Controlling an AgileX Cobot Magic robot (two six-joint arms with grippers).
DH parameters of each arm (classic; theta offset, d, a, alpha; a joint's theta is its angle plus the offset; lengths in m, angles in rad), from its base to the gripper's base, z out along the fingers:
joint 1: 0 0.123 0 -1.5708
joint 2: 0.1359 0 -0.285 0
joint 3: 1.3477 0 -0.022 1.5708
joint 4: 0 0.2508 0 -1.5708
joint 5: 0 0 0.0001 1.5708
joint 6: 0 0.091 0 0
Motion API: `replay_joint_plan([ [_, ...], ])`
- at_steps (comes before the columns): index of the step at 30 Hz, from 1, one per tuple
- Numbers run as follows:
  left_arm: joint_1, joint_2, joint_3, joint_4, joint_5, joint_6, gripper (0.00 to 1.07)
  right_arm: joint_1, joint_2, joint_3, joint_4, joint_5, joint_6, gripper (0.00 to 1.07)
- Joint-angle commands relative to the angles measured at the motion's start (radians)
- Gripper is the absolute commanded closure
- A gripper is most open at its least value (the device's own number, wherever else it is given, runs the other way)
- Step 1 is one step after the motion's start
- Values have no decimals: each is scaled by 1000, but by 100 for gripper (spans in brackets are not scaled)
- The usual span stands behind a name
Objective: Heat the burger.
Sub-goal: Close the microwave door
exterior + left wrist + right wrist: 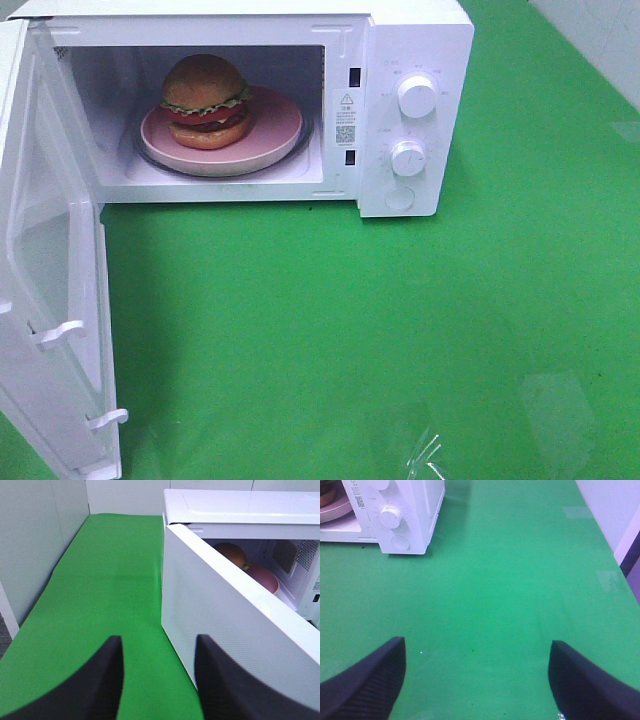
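The burger [205,100], with its golden bun, lettuce frill and tomato, sits on a pink plate [275,135] inside the white microwave [415,60]. The microwave door [50,300] stands swung wide open to the left. In the left wrist view my left gripper [159,637] hovers over the green cloth just outside the door [225,620], fingers apart with nothing between them. Over the door's top edge I see part of the burger [232,554] and the plate [265,577]. My right gripper [477,641] is wide open and empty, well off to the right of the microwave [415,510]. Neither gripper shows in the exterior high view.
Two round knobs [416,97] [408,158] and a button sit on the microwave's control panel. A green cloth [400,330] covers the table. Grey walls border the table on the left [35,545] and the right [615,510].
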Motion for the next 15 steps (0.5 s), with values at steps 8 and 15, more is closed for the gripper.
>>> replay_joint_plan([
  [8, 0, 160, 14, 45, -206, -3, 107, -7, -27, 4, 4, -11, -12, 32],
  [15, 0, 212, 147, 48, -500, -5, 107, -7, -27, 4, 4, -11, -12, 32],
])
